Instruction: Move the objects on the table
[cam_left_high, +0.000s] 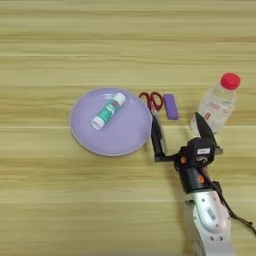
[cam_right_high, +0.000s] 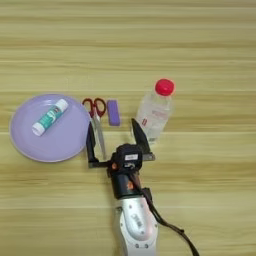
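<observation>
On the table (cam_left_high: 50, 200) lies a round lilac plate (cam_left_high: 125, 136) with a white-and-teal glue stick (cam_left_high: 108, 110) lying on it. Just right of the plate are red-handled scissors (cam_left_high: 151, 100), blades pointing toward me, and a small purple block (cam_left_high: 171, 106). Further right stands a clear bottle (cam_left_high: 216, 106) with a red cap. My right gripper (cam_left_high: 175, 117) is open wide, its fingers pointing away from me. The left finger (cam_right_high: 90, 142) sits beside the scissor blades and the right finger (cam_right_high: 139, 133) is near the bottle's base. The block lies just beyond the gap. Nothing is held.
The silver forearm (cam_left_high: 210, 220) comes up from the bottom edge, with a black cable (cam_right_high: 167, 225) trailing to its right. Bare wooden planks stretch across the far half of the table and to the left of the plate.
</observation>
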